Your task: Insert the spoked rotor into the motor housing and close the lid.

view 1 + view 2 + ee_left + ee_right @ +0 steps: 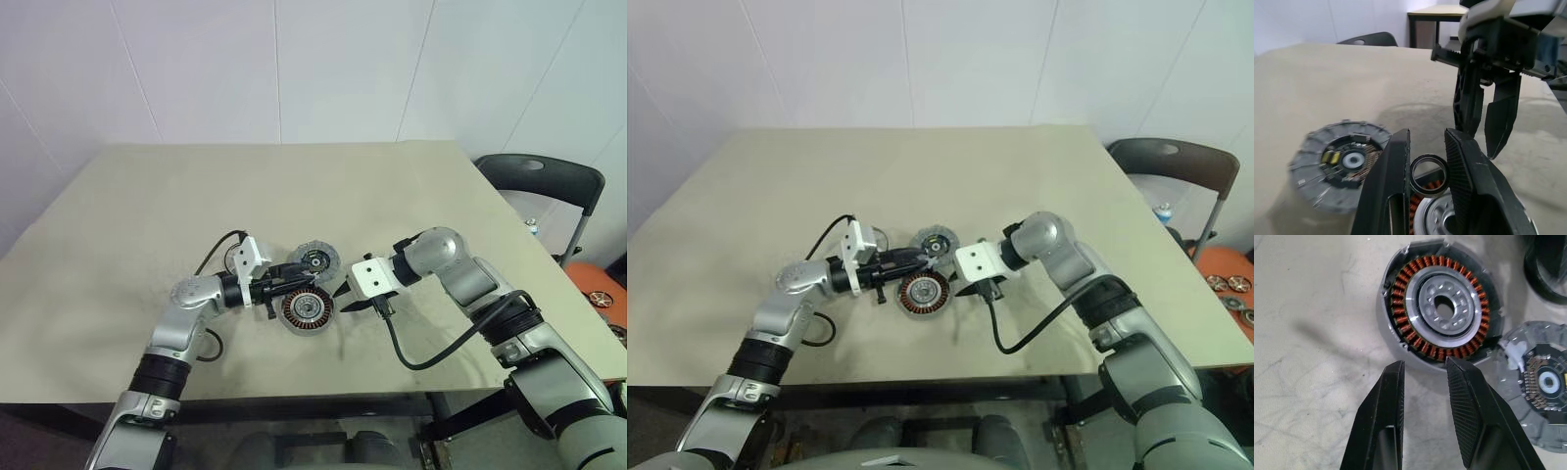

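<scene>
- Our left gripper (1425, 161) holds a black ring (1428, 170) over the housing (1437, 306), in the bench's front half.
- Our right gripper's (1425, 377) jaws hang narrowly parted, empty, beside it.
- The lid (1337, 164) lies touching the housing.

motor housing (1425, 208) in left wrist view: mostly hidden behind left gripper (1426, 161) fingers, cut off at bottom edge. lid (1542, 384) in right wrist view: clipped by right edge. Rotor spokes too small to tell from head views.

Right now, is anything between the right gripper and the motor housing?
Nothing visible does: only bare table lies between the open right gripper and the motor housing. The lid lies off to the housing's side.
</scene>
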Robot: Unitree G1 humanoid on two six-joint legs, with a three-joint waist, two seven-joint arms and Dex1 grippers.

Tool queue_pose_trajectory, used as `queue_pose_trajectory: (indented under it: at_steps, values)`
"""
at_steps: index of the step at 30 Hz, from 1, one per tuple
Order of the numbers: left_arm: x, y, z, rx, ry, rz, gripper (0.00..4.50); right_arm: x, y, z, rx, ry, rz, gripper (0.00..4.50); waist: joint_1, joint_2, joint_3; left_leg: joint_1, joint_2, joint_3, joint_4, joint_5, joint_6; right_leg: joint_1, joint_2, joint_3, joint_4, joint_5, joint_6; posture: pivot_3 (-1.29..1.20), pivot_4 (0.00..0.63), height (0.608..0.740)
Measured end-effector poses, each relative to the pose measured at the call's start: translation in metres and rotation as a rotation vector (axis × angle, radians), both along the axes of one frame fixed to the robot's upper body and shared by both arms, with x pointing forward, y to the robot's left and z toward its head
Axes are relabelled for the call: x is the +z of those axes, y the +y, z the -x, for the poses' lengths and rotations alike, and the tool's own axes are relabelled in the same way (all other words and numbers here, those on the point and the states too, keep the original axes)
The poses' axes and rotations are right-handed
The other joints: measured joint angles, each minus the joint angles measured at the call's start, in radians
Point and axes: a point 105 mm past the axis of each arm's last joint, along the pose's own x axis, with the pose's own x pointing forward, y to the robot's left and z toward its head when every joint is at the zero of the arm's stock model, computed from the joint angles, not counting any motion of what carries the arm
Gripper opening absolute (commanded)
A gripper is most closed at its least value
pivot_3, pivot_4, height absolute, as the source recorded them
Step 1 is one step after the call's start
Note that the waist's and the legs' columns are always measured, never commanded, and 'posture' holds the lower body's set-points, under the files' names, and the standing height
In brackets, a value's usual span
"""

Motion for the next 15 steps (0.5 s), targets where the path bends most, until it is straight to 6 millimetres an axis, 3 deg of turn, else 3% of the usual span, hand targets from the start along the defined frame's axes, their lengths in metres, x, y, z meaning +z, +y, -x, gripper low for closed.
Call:
queue_pose_trajectory:
  at_steps: [6,15]
  values:
    - [-0.01,-0.015,0.004,-0.043,0.02,-0.019,0.74,-0.001,-0.001,0.001,-0.014,0.002,-0.001,1.42,-0.001,0.0,0.0,0.0,-0.001,0.0,0.0,0.0,0.0,0.0,0.001,0.0,-0.001,0.0,0.0,0.0,0.0,0.74]
    - [-0.017,-0.007,0.004,-0.044,0.045,-0.059,0.74,-0.001,-0.003,0.0,-0.03,-0.01,-0.004,1.42,0.0,0.0,0.0,0.0,0.0,0.0,0.0,0.0,0.0,0.0,0.001,0.0,0.0,0.0,0.0,0.0,0.0,0.74]
